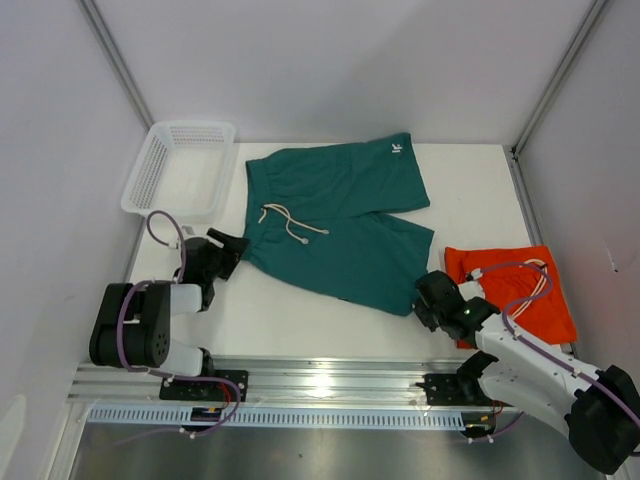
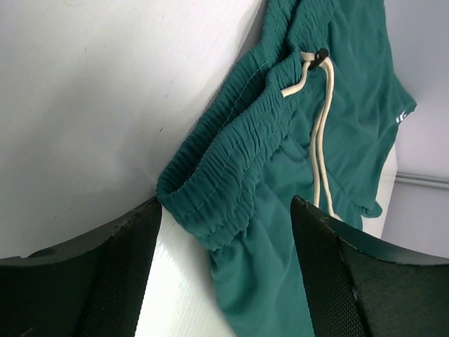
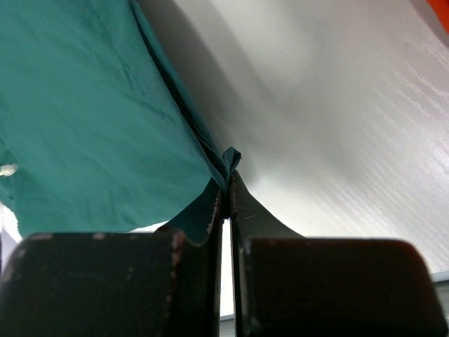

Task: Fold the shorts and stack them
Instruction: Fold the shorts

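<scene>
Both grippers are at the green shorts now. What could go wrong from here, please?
1. The right gripper pinches only a small corner of the teal shorts at the leg hem; it may slip out when lifted.
2. The left gripper is open around the waistband, not gripping; if it closes shallowly, it may catch one layer only.
3. The right arm works right beside the orange shorts, so a wide move could drag them.

Orange shorts (image 1: 548,315) at four o'clock are partly hidden beneath the right arm (image 1: 520,360) — the white logo (image 1: 397,148) on the teal shorts (image 1: 340,250) is too small to read.
</scene>
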Controlling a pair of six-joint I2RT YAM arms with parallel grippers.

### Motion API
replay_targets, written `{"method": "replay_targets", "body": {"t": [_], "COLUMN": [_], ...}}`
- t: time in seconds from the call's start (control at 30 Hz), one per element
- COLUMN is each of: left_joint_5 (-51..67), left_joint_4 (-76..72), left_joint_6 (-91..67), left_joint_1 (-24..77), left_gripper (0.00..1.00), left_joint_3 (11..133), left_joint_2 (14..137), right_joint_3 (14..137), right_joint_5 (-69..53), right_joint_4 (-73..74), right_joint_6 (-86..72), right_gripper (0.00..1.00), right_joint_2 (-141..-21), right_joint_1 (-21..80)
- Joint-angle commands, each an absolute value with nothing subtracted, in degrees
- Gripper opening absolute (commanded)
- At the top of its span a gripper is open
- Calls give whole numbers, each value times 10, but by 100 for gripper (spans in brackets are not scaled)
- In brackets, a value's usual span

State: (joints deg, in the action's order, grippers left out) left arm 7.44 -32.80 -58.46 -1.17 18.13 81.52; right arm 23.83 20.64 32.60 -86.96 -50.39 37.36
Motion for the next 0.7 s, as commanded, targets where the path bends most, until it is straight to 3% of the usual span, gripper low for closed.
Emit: {"method": "replay_targets", "body": {"t": [0.0, 0.1, 0.2, 0.23, 0.47, 0.67], "left_joint_5": [61, 48, 44, 43, 4, -94], "left_joint_4": [-348, -353, -371, -365, -207, 50], "left_joint_6": [-600, -604, -600, -599, -583, -612], "left_joint_1": [-6, 20, 25, 25, 39, 154], "left_gripper": [77, 65, 24, 1, 0, 0], "left_joint_3": [193, 194, 187, 186, 157, 145], "left_joint_2": [840, 853, 852, 848, 673, 450], "right_joint_3": [238, 242, 251, 260, 357, 429], "right_joint_5": [229, 223, 224, 224, 240, 291], "right_joint_4": [336, 334, 347, 355, 533, 688], "right_joint_6": [-866, -863, -861, -860, -867, -896], "right_gripper": [0, 0, 0, 0, 0, 0], "right_joint_2": [-520, -533, -532, -530, -500, -452], "right_joint_1": [374, 374, 374, 374, 381, 428]}}
